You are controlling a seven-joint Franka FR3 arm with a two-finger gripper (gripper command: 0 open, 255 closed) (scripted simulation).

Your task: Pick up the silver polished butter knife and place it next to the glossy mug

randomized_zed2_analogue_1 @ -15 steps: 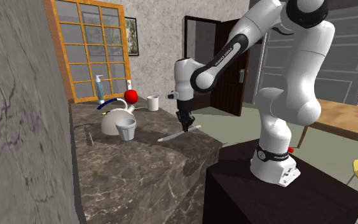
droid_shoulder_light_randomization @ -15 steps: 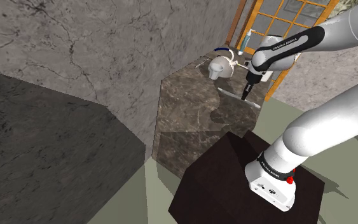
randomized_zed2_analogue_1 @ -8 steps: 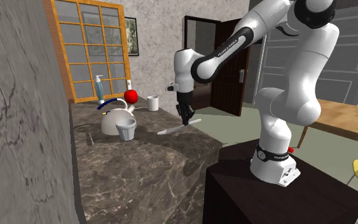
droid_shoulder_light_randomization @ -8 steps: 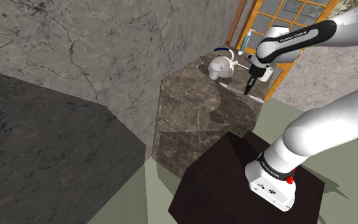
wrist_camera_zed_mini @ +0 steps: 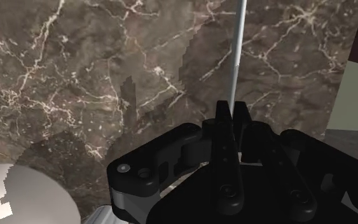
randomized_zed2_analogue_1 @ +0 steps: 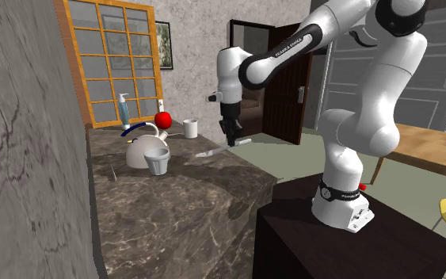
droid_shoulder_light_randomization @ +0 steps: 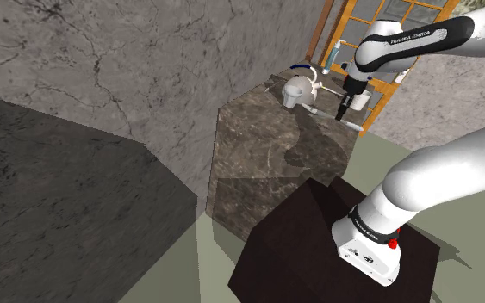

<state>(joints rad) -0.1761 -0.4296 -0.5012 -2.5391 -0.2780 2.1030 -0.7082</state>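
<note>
We see the gripper (randomized_zed2_analogue_1: 230, 143) pointing down over the far right part of the counter (randomized_zed2_analogue_1: 181, 198), clasping a knife (randomized_zed2_analogue_1: 211, 150) that juts out on both sides of it. Left of the gripper and a little farther off stands a white mug (randomized_zed2_analogue_1: 190, 128), with a red apple (randomized_zed2_analogue_1: 163, 119) beyond. Nearer us, a kettle (randomized_zed2_analogue_1: 142, 150) stands with a grey cup (randomized_zed2_analogue_1: 158, 162) touching its front.

Marble counter (randomized_zed2_analogue_1: 173, 202) (kettle (randomized_zed2_analogue_1: 140, 149), cup (randomized_zed2_analogue_1: 158, 162), mug (randomized_zed2_analogue_1: 190, 128))
</note>
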